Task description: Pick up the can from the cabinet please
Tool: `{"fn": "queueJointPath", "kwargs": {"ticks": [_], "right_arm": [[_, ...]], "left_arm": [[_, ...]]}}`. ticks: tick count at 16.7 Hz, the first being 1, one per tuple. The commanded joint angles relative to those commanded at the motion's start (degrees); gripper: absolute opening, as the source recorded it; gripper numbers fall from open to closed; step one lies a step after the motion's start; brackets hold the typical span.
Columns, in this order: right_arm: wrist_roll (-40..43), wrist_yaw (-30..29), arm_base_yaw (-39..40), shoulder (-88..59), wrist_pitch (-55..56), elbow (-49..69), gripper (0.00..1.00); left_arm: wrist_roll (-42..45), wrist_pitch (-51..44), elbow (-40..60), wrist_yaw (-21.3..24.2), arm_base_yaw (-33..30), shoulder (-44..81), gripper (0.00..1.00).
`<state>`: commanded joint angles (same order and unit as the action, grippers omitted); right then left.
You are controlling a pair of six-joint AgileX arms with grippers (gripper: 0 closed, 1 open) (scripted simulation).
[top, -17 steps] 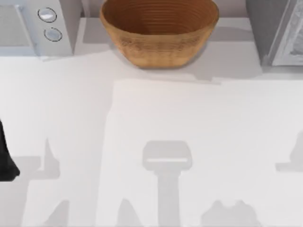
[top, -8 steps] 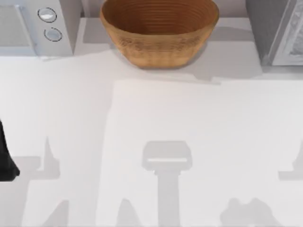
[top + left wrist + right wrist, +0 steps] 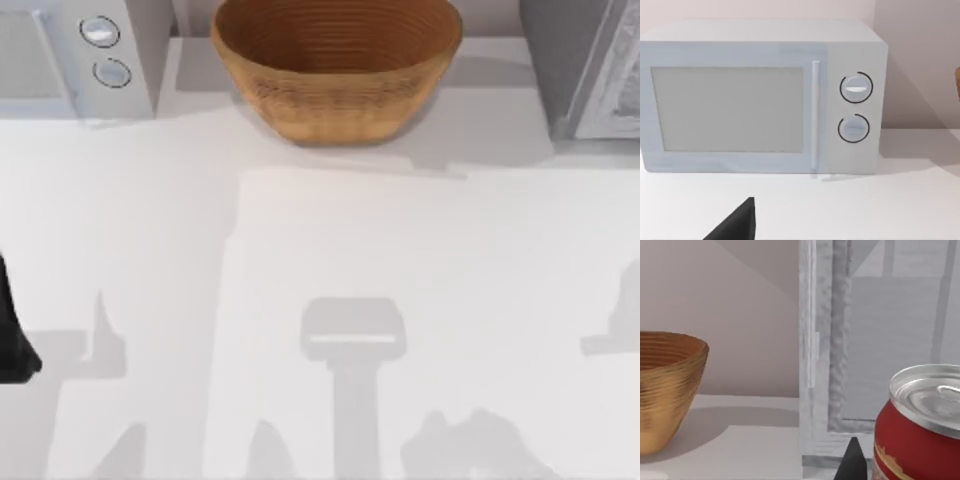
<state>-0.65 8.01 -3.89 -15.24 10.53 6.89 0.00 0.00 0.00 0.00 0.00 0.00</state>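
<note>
Left arm (image 3: 12, 340) parked at table's left edge; you cannot tell its fingers' state. Far left: white microwave (image 3: 75, 55), two dials, no writing readable. Far middle: woven wooden bowl (image 3: 335, 65). Far right: grey cabinet (image 3: 585, 70). Red can (image 3: 920, 425) with silver top stands close before right wrist camera, cabinet just behind it. One dark fingertip (image 3: 852, 460) just beside can; grip state you cannot tell. Step, by judgement: grasp phase. Next you confirm fingers around can, then lift. Can's label not readable.
</note>
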Motion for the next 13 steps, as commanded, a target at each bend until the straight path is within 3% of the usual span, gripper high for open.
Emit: {"fn": "queueJointPath", "kwargs": {"ticks": [5, 13], "right_arm": [[-0.76, 13.09, -5.56, -23.85, 15.08, 9.57, 0.0], [-1.95, 39.04, -16.58, -70.86, 43.62, 27.83, 0.0]], "left_arm": [[0.0, 0.0, 0.0, 0.0, 0.0, 0.0, 1.0], [0.0, 0.0, 0.0, 0.0, 0.0, 0.0, 1.0]]}}
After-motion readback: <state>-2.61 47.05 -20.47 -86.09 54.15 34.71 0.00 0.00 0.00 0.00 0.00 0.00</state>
